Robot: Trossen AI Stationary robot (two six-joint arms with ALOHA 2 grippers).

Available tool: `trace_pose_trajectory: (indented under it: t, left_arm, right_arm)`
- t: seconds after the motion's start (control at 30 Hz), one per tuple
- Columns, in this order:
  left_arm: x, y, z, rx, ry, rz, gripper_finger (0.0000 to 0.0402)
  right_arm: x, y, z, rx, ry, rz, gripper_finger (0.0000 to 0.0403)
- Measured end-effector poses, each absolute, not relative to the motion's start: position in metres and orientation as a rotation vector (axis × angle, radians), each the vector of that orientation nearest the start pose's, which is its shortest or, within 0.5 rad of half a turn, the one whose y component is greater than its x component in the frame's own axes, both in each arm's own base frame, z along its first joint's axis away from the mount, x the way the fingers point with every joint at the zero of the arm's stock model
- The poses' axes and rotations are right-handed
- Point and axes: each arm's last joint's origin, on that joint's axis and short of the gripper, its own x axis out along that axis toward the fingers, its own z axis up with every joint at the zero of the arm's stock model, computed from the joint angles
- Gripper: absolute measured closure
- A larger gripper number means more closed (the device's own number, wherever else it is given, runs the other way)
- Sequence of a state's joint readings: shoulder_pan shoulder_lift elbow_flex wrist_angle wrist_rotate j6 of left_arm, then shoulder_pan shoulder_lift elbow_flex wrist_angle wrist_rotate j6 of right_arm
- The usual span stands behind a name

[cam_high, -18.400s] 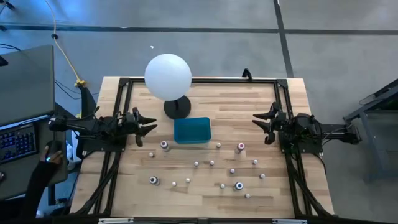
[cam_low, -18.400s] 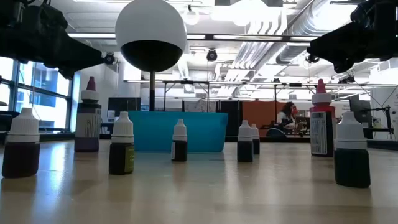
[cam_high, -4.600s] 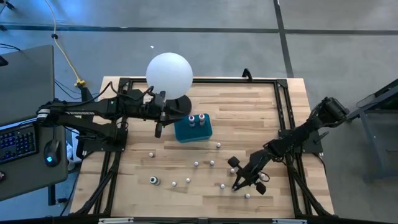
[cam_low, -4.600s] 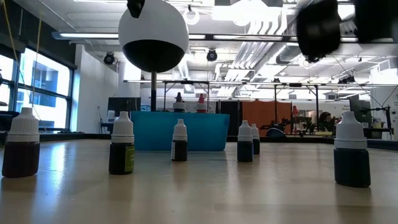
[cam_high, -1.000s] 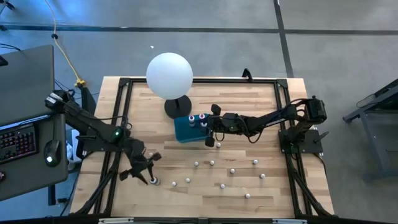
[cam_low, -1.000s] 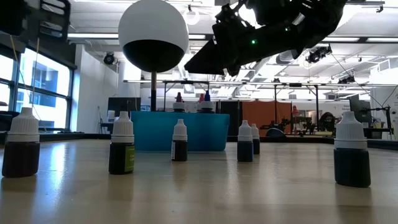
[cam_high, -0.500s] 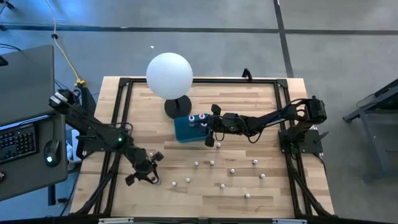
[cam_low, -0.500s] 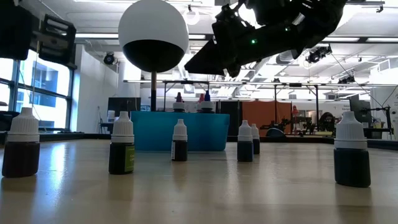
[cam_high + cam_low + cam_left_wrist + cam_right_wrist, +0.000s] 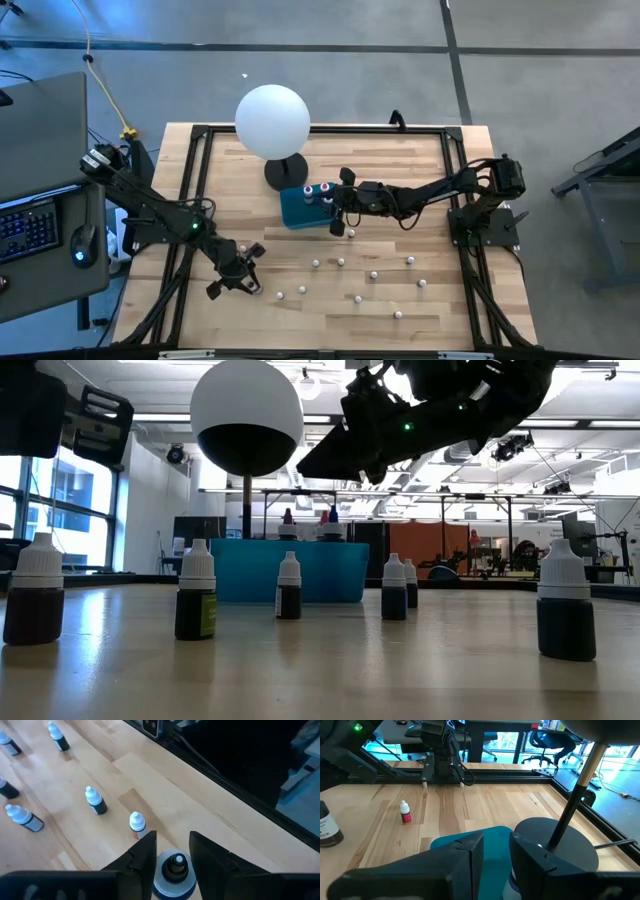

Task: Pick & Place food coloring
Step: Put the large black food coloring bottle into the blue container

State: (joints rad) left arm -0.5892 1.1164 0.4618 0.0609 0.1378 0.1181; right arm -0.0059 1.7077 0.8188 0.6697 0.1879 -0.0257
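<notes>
Food coloring bottles [image 9: 341, 262] stand scattered across the table [image 9: 400, 165], three already upright in the teal box [image 9: 296, 211]. The left gripper [image 9: 171, 851] brackets, fingers apart, a blue-collared bottle [image 9: 173, 871], apparently lining up a grasp. The right gripper [image 9: 495, 851], fingers apart, hangs over the box, seemingly after release.

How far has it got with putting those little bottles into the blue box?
Three bottles already stand in the teal box. The right gripper hangs over that box. The left gripper has its fingers either side of a black-tipped bottle on the table; whether it is gripped is unclear. About ten more bottles, such as one near the middle, wait on the wood.
</notes>
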Motion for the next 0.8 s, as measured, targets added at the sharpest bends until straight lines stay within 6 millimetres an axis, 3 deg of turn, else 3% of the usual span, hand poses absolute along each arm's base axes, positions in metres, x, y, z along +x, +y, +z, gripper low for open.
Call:
trace_pose_trajectory:
  t: [0.33,0.8]
  left_arm:
    - [0.1773,-0.1217,0.1853,0.080,0.610,-0.637,0.0320]
    - [0.1789,-0.1202,0.1855,0.134,0.580,-0.576,0.0322]
  right_arm:
    - [0.3508,-0.0075,0.1916,-0.052,0.222,-0.189,0.0316]
    - [0.3508,-0.0075,0.1915,-0.053,0.223,-0.189,0.0316]
